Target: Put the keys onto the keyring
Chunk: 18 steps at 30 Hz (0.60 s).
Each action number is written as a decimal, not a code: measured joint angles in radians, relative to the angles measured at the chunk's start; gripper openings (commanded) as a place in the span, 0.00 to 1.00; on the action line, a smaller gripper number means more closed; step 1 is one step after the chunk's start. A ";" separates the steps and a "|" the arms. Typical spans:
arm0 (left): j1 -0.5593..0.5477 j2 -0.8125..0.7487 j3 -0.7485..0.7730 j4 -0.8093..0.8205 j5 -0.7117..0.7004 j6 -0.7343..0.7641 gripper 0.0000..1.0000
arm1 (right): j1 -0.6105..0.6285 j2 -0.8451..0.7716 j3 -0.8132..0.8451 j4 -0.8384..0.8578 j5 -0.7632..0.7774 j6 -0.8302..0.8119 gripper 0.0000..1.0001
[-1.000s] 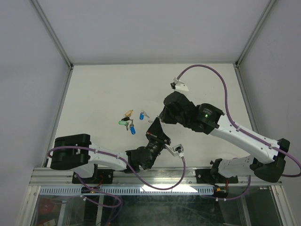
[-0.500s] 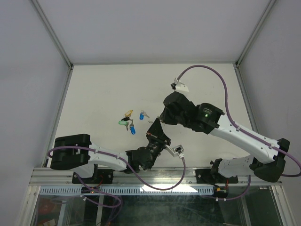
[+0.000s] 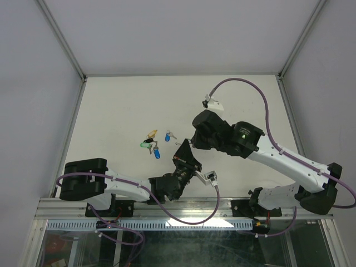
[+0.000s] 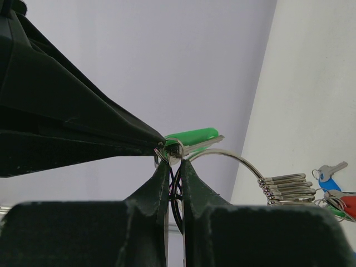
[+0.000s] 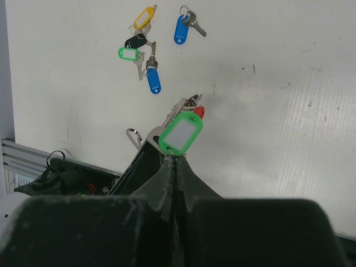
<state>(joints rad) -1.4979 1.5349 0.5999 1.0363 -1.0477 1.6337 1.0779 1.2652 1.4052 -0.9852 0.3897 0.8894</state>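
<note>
Thin wire keyring (image 4: 231, 153); rounded green plastic key tag (image 5: 181, 135).

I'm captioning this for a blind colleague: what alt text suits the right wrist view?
The right gripper, jaws shut, holds a green-tagged key over a white table. Farther off lie four loose keys tagged yellow, black, green and blue, and another blue-tagged key apart.

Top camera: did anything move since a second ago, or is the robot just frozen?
Almost frozen. The right arm seems to have shifted very slightly toward the near edge. Nothing was grabbed or let go. The left gripper stays shut on the keyring, the right gripper stays shut on the green-tagged key, and the loose keys lie where they were.
</note>
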 measured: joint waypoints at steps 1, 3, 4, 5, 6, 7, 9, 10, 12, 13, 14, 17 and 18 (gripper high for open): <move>0.000 0.000 0.000 0.000 0.000 0.000 0.00 | 0.000 0.001 0.000 -0.004 0.001 0.000 0.00; 0.000 0.000 0.000 0.000 0.000 0.000 0.00 | 0.000 0.004 0.004 -0.010 0.004 0.000 0.00; 0.000 0.000 0.000 0.000 0.000 0.000 0.00 | 0.000 0.006 0.007 -0.014 0.006 0.000 0.00; 0.000 0.000 0.000 0.000 0.000 0.000 0.00 | 0.001 0.008 0.010 -0.018 0.008 0.001 0.00; 0.000 0.000 0.000 0.000 0.001 0.000 0.00 | 0.001 0.009 0.012 -0.021 0.009 0.002 0.00; 0.000 0.000 0.000 0.001 0.001 0.000 0.00 | 0.001 0.011 0.015 -0.024 0.011 0.002 0.00; 0.000 0.000 0.000 0.001 0.001 0.000 0.00 | 0.002 0.011 0.016 -0.026 0.016 0.003 0.00; 0.000 0.000 0.000 0.001 0.002 0.000 0.00 | 0.003 0.011 0.016 -0.027 0.019 0.003 0.00; 0.000 0.000 0.000 0.001 0.003 0.000 0.00 | 0.005 0.011 0.016 -0.031 0.024 0.005 0.00; 0.000 0.000 0.000 0.001 0.003 0.000 0.00 | 0.006 0.011 0.016 -0.031 0.028 0.006 0.00; 0.000 0.000 0.000 0.001 0.005 0.000 0.00 | 0.006 0.011 0.016 -0.032 0.031 0.007 0.00; 0.000 0.000 0.000 0.001 0.008 0.000 0.00 | 0.008 0.011 0.017 -0.036 0.041 0.010 0.00; 0.000 0.000 0.000 0.001 0.009 0.000 0.00 | 0.008 0.011 0.019 -0.039 0.042 0.010 0.00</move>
<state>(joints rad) -1.4979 1.5349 0.5999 1.0374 -1.0386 1.6337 1.0855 1.2766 1.4242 -1.0237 0.4316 0.8997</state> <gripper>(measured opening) 0.041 0.004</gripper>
